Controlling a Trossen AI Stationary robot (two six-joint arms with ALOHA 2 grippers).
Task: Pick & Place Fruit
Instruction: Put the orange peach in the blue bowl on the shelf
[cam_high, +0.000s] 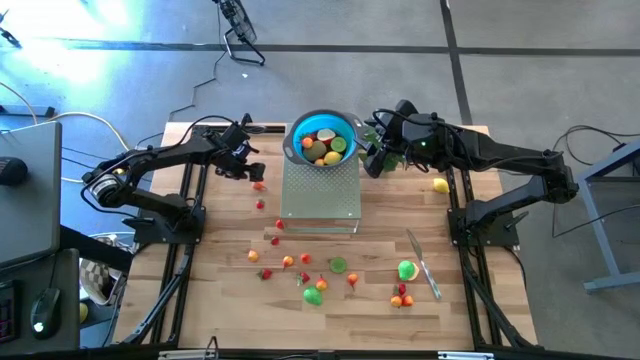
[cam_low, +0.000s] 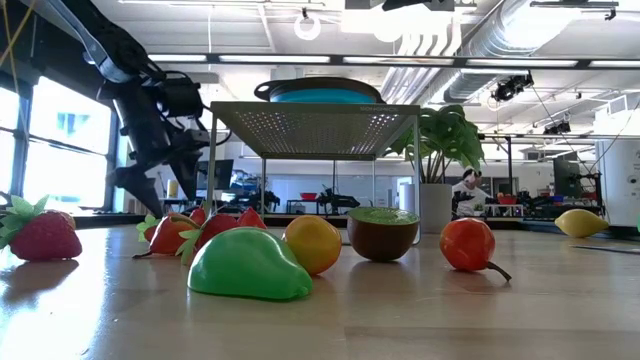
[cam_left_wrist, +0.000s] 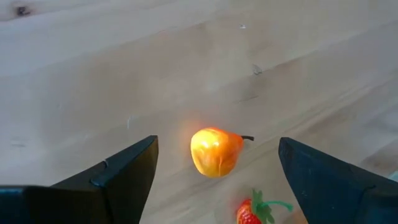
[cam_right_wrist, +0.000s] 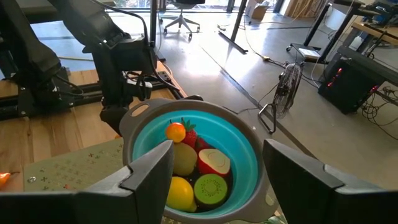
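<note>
Fruit, an orange-yellow piece (cam_left_wrist: 215, 152) with a short stem, lies on the wooden table (cam_left_wrist: 93, 74) directly under my left gripper (cam_left_wrist: 217, 171), between my two spread fingers (cam_left_wrist: 124, 174) and touching neither. My jaws are wide apart and hold nothing. Just beyond it, nearer my wrist, lies a strawberry (cam_left_wrist: 250, 213) with a green cap.

Farther off, toward the table's middle, the blue bowl (cam_high: 322, 140) sits on top of a perforated metal stand (cam_high: 320, 190), well to the side of my left gripper (cam_high: 243, 165). My right gripper (cam_right_wrist: 214, 171) hovers just beside that bowl (cam_right_wrist: 193, 162) on its other side, fingers parted and empty. Inside the bowl I see a small orange, a strawberry, a yellow piece, a halved apple and a halved kiwi.

Away from both grippers, more fruit is scattered over the near half of the table: strawberries, a green pear (cam_low: 248, 265), an orange (cam_low: 312, 243), a kiwi half (cam_low: 383, 232), and a lemon (cam_high: 441, 185) near my right arm. A silver knife (cam_high: 423, 262) lies among them.
</note>
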